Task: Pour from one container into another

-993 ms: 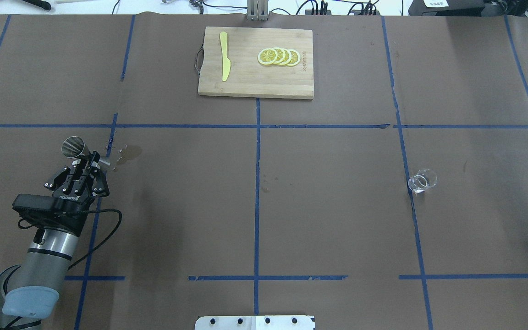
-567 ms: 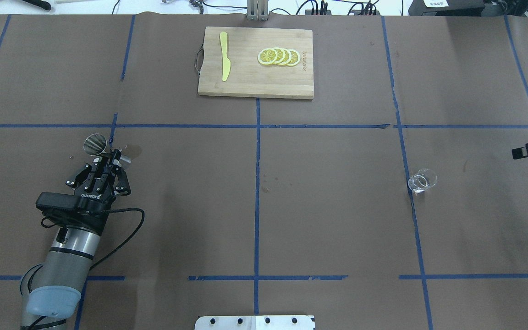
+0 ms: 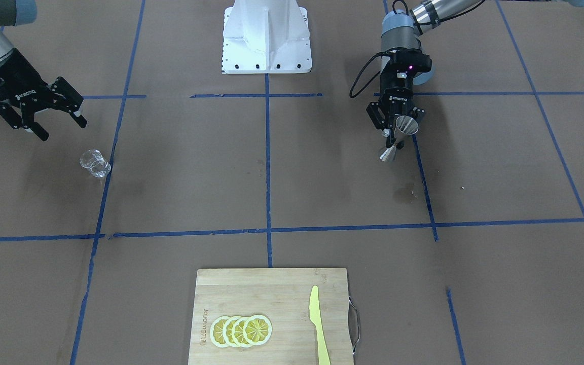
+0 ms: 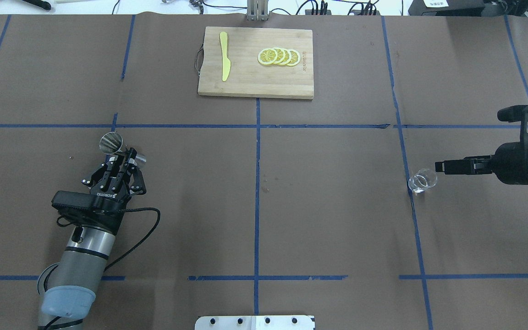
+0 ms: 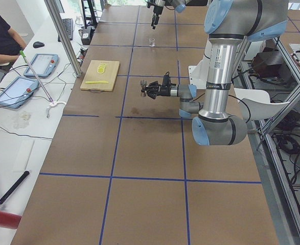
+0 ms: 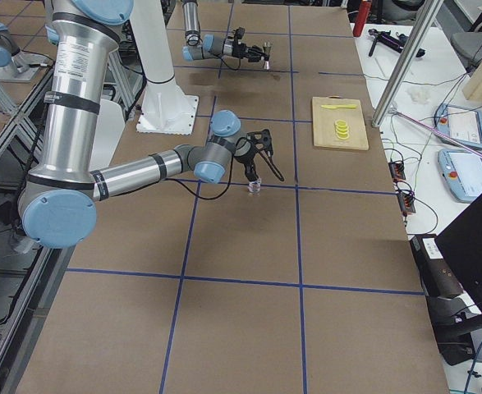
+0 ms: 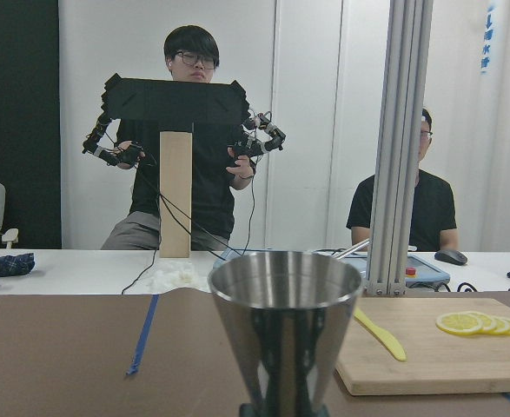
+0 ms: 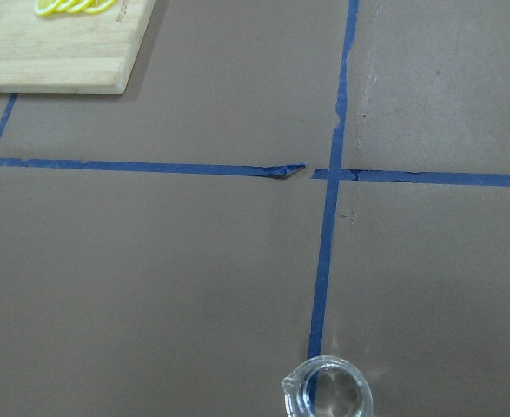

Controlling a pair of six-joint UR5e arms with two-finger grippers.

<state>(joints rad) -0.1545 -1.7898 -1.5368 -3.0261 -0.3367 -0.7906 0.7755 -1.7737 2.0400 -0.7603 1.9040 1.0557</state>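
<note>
Your left gripper clamps jigger aloft; right gripper spread wide near glass cup; grasp cup next

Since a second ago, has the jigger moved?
Yes. Overhead, the jigger in the left gripper shifted right: it was left of the short blue tape strip, now it sits over that strip's near end.

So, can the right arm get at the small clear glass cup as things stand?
Probably yes: the right gripper is open and close to the small clear glass cup, and nothing stands between them.
</note>
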